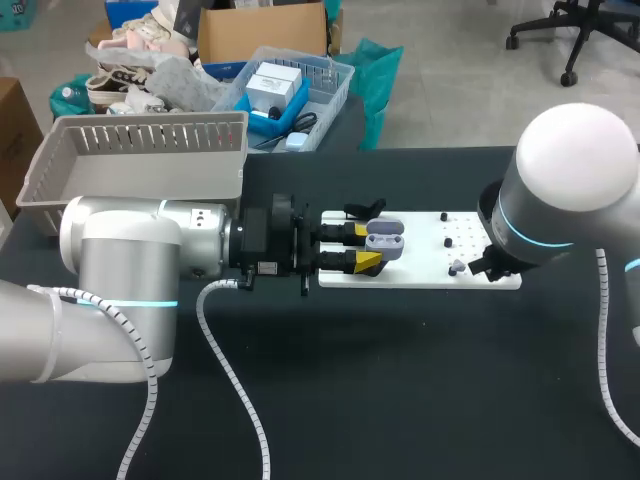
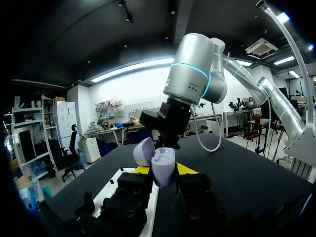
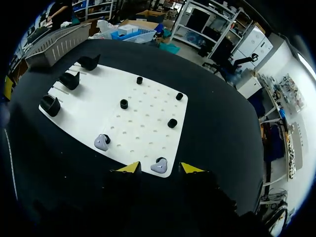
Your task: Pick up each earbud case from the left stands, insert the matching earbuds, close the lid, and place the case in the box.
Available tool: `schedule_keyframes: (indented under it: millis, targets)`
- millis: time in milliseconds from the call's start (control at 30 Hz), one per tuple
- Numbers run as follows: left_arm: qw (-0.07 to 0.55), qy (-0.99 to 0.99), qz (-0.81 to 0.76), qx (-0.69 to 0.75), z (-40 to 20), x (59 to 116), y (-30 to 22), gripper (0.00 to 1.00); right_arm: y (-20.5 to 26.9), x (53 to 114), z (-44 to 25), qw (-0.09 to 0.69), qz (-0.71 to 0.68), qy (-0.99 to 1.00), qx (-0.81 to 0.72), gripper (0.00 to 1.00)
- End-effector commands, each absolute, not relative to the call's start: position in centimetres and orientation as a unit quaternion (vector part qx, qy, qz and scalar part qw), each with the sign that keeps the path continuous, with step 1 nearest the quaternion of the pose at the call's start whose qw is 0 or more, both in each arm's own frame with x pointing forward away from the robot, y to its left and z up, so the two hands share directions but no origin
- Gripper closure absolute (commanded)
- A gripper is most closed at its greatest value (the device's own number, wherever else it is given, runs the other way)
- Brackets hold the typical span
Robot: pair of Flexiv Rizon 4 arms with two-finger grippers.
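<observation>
A lavender earbud case (image 1: pixel 385 240) with its lid open is held over the left part of the white board (image 1: pixel 420 272); my left gripper (image 1: pixel 366 247) is shut on it. In the left wrist view the case (image 2: pixel 162 160) stands upright between the yellow tips, lid tipped back. My right gripper (image 3: pixel 160 170) is low over the board's right edge, open, with a grey earbud (image 3: pixel 159 165) between its fingers and small gaps on both sides. A second earbud (image 3: pixel 102 142) lies on the board off to one side. My right arm (image 1: pixel 575 185) hides only part of its gripper in the head view.
Three black stands (image 3: pixel 69 80) line the board's left end, and several short black pegs (image 3: pixel 123 103) dot its middle. A grey slatted basket (image 1: pixel 140 160) sits at the table's back left. The left arm's white cable (image 1: pixel 230 380) trails over the front of the table.
</observation>
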State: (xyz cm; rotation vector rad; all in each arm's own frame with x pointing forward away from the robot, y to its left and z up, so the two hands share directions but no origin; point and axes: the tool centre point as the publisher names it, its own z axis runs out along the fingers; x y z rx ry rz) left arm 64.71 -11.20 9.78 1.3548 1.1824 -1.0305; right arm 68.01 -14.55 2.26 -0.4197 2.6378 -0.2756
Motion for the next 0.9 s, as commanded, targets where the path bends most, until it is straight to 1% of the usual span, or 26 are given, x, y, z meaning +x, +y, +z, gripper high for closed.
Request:
schedule_keyframes:
  millis: [33,433,467,500,533,567,600,633,700,733,867,900]
  targets:
    - [0.509,0.491,-0.427,0.563,9.76,64.73,-11.26,1.00,-14.44,68.40,1.82,0.223,-0.103,0.958,-0.152,0.56]
    - [0.509,0.491,-0.427,0.563,9.76,64.73,-11.26,1.00,-14.55,68.86,1.57,0.221,-0.107,0.958,-0.150,0.62]
    - [0.509,0.491,-0.427,0.563,9.76,64.73,-11.26,1.00,-14.55,68.87,1.56,0.220,-0.106,0.958,-0.150,0.65]
    - [0.509,0.491,-0.427,0.563,9.76,64.73,-11.26,1.00,-14.55,68.88,1.56,0.220,-0.106,0.958,-0.150,0.78]
    - [0.509,0.491,-0.427,0.563,9.76,64.73,-11.26,1.00,-14.55,68.88,1.56,0.220,-0.106,0.958,-0.151,0.87]
    - [0.509,0.491,-0.427,0.563,9.76,64.73,-11.26,1.00,-14.54,68.91,1.54,0.219,-0.106,0.958,-0.151,0.87]
    - [0.509,0.491,-0.427,0.563,9.76,64.73,-11.26,1.00,-14.54,68.91,1.54,0.219,-0.106,0.958,-0.151,0.84]
    - [0.509,0.491,-0.427,0.563,9.76,64.73,-11.26,1.00,-14.54,68.92,1.53,0.219,-0.106,0.958,-0.150,0.75]
    - [0.509,0.491,-0.427,0.563,9.76,64.73,-11.26,1.00,-14.54,68.92,1.53,0.219,-0.107,0.958,-0.150,0.69]
    - [0.509,0.491,-0.427,0.563,9.76,64.73,-11.26,1.00,-14.57,68.91,1.51,0.218,-0.107,0.958,-0.150,0.68]
    - [0.509,0.491,-0.427,0.563,9.76,64.73,-11.26,1.00,-14.74,68.93,1.34,0.217,-0.108,0.959,-0.149,0.73]
    - [0.509,0.491,-0.427,0.563,9.76,64.73,-11.26,1.00,-14.74,68.93,1.34,0.217,-0.109,0.959,-0.149,0.79]
